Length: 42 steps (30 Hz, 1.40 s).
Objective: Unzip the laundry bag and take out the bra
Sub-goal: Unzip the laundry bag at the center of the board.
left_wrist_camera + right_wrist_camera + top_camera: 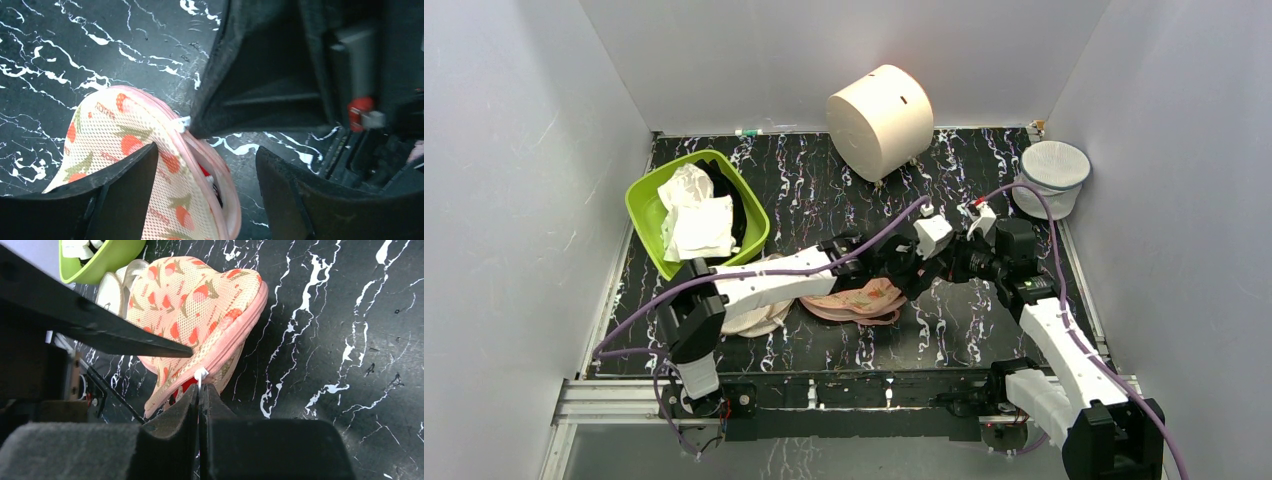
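Small orange lettering [106, 107] repeats across the laundry bag [200, 295], too blurred to read.

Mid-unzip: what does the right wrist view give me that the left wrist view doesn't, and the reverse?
Only the right wrist: both fingers of the right gripper pressed shut on the white zipper pull, with the green tub beyond. Only the left wrist: the left gripper open, one finger over the laundry bag, the other over bare table. Both: the bag partly unzipped, the red bra peeking through the gap.
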Available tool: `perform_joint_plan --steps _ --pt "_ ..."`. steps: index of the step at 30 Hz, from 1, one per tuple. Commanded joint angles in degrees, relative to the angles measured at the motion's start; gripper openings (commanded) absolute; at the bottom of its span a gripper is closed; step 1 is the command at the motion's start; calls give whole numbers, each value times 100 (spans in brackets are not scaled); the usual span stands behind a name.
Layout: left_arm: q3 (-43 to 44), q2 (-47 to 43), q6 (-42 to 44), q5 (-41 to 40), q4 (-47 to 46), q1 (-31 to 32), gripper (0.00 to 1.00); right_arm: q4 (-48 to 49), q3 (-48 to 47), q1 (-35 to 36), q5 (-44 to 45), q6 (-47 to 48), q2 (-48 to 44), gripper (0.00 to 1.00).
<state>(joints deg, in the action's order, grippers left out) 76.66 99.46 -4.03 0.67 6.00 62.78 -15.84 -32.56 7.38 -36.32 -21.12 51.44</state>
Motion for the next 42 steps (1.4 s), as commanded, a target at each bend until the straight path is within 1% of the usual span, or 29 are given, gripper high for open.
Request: perform_joint_plan --steps 1,4,6,8,9,10,11,16,22,25,32,37,39,42 --pt "409 354 -122 -667 535 23 66 561 67 -9 -290 -147 -141 0" --pt "583 572 -25 -1140 803 23 54 562 104 -10 -302 -167 -165 0" --pt "621 601 68 -1278 899 23 40 561 124 -8 -290 -188 -197 0" --pt "582 507 147 -1356 914 23 23 556 152 -8 -205 -191 -242 0" --pt "533 440 175 -1387 900 23 16 537 167 -9 -89 -195 -279 0" --pt "462 345 205 -1392 875 23 10 519 167 -16 65 -209 -294 0" --pt "369 234 255 -1364 816 19 8 501 171 -14 249 -243 -324 0" --pt "-192 -382 403 -1169 597 23 1 456 168 -17 921 -261 -339 0" --pt "-852 -1056 397 -1227 360 23 0 775 237 -24 1289 -285 40 0" --pt "-1021 -1284 384 -1136 298 23 0 1007 290 -26 1288 -306 335 0" --pt "-1290 -1824 500 -476 139 23 0 1344 323 -30 1124 -324 901 0" --pt "-1322 -1855 528 88 6 23 0 1411 347 -28 886 -386 1026 0" --pt "-1345 -1746 418 126 -97 23 0 1347 319 -28 826 -409 991 0" --pt "-1321 -1447 277 103 -170 23 0 885 134 -28 968 -395 790 0"
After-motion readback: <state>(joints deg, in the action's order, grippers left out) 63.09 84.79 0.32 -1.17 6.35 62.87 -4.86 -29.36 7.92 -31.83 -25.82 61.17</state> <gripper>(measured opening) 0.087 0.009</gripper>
